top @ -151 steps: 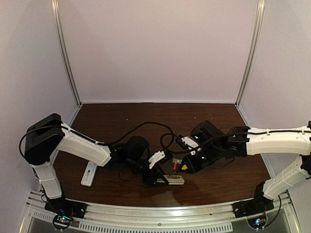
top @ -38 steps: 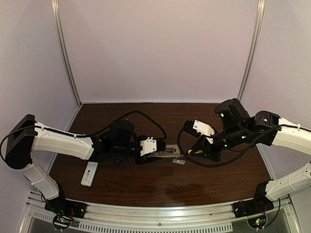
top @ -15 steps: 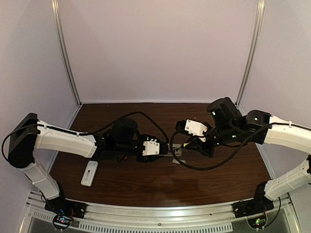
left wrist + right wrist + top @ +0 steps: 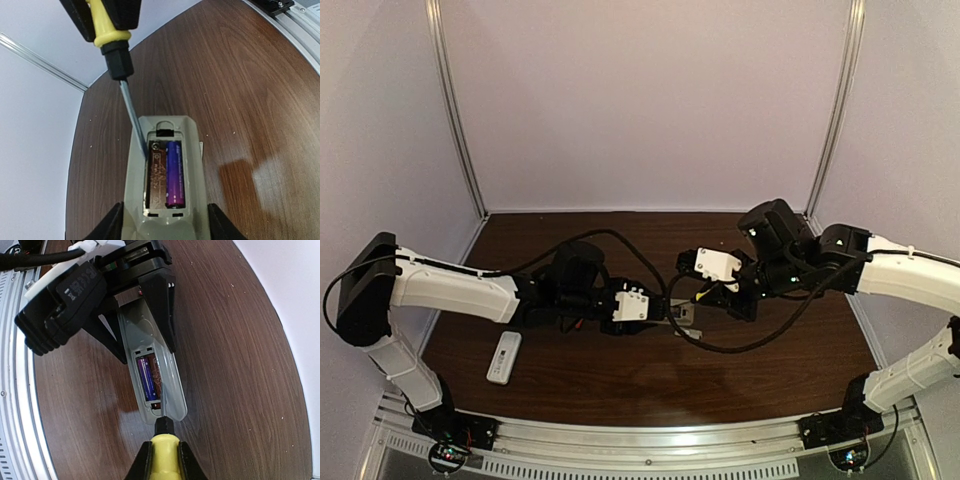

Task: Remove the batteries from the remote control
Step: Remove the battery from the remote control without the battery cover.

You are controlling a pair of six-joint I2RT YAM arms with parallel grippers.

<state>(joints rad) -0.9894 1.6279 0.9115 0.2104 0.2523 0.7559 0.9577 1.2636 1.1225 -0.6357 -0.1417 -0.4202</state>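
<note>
My left gripper [image 4: 165,227] is shut on the near end of the grey remote control [image 4: 192,150], which lies back-up with its compartment uncovered. One purple battery [image 4: 175,172] sits in the right slot; the left slot holds a brown battery. My right gripper [image 4: 163,460] is shut on the yellow handle of a screwdriver [image 4: 163,452]. Its shaft [image 4: 131,112] comes down into the far left corner of the compartment. The right wrist view shows the same remote [image 4: 170,385] and purple battery [image 4: 146,380]. From above, the two grippers [image 4: 650,312] [image 4: 708,295] meet at mid-table.
A white second remote [image 4: 503,357] lies at the left front of the brown table [image 4: 620,390]. A small grey plate [image 4: 687,333] lies by the remote's far end, under a loop of black cable [image 4: 740,345]. White walls enclose the back and sides.
My right arm has swung left with the screwdriver, bringing its tip from beside the remote into the compartment. The left gripper with the remote has shifted slightly right.
</note>
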